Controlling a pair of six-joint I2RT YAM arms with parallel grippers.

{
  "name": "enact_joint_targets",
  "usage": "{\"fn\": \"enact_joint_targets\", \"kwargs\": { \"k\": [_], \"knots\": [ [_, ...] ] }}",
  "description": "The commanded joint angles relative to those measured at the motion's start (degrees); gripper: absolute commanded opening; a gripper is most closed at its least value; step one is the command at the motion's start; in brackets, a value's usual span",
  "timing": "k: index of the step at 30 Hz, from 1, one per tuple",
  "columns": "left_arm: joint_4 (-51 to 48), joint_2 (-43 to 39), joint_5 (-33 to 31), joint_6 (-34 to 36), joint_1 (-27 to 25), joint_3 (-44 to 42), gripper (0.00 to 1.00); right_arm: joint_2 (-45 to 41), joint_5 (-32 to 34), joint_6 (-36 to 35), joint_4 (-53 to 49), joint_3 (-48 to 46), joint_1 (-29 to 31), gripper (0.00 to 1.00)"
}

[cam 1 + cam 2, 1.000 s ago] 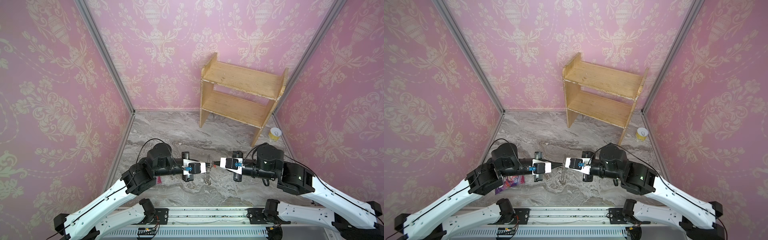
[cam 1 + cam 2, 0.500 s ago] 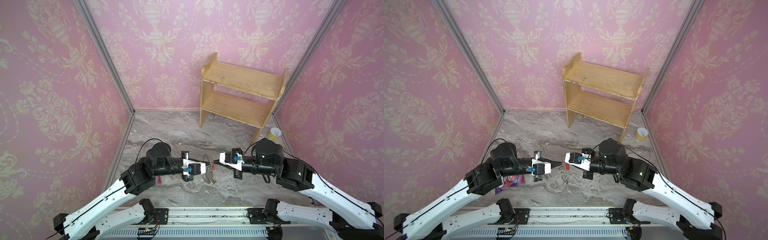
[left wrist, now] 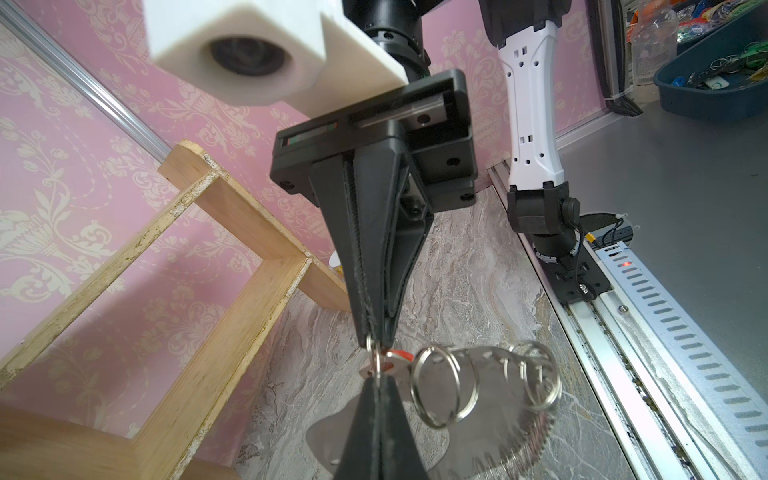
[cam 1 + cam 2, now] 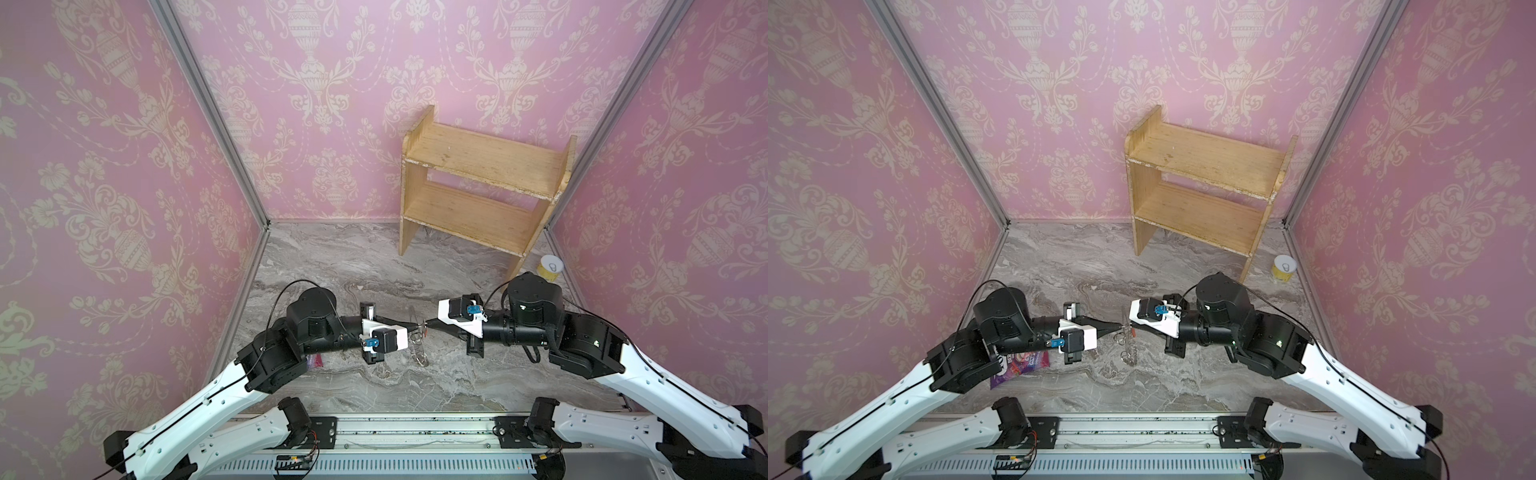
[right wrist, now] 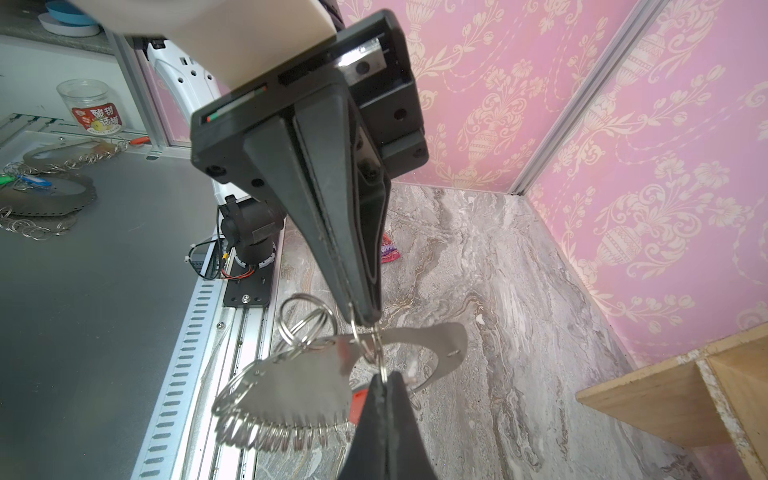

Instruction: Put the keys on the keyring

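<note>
Centre of grey marble tabletop (image 4: 374, 257): left gripper (image 3: 377, 380) and right gripper (image 3: 376, 338) meet tip to tip, both clenched. Left appears to pinch split ring on flat grey crescent keyring (image 5: 299, 386), edged with silver rings and hanging in air. Right appears to clamp tiny silver key with red-orange tag (image 3: 398, 355) at same ring; whether threaded, cannot tell. Yellow can (image 4: 550, 266), lid sealed, stands beside two-tier wooden shelf (image 4: 478, 158). Outside cell, blue bin (image 3: 706, 99) holds coloured tags and rings.
</note>
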Motion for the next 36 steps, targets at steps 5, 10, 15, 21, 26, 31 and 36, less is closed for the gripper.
{"fn": "enact_joint_targets", "kwargs": {
  "k": [5, 10, 15, 21, 26, 31, 36],
  "knots": [
    [7.17, -2.05, 6.51, 0.37, -1.34, -1.1, 0.0, 1.36, 3.41, 3.48, 0.84, 0.41, -2.38, 0.0],
    [9.43, -1.78, 7.23, 0.28, -1.34, -1.86, 0.0, 2.06, 1.66, 4.88, 2.32, -0.3, -2.85, 0.0],
    [10.71, -1.62, 7.85, -0.11, -1.34, -1.89, 0.0, 2.17, 1.32, 5.66, 3.1, -0.82, -3.26, 0.0],
    [11.78, -1.37, 8.13, -0.6, -1.34, -2.11, 0.0, 0.88, 1.55, 5.99, 3.91, -1.27, -3.41, 0.0],
    [12.46, -1.31, 8.27, -0.95, -1.34, -2.29, 0.0, -0.31, 1.9, 5.67, 3.9, -1.31, -3.45, 0.08],
    [13.18, -1.3, 8.44, -1.29, -1.34, -2.38, 0.0, -1.23, 2.17, 5.11, 3.34, -1.19, -3.44, 0.2],
    [13.8, -1.39, 8.35, -1.6, -1.34, -2.49, 0.0, -2.85, 2.33, 4.54, 2.67, -0.94, -3.41, 0.28]
  ]
}}
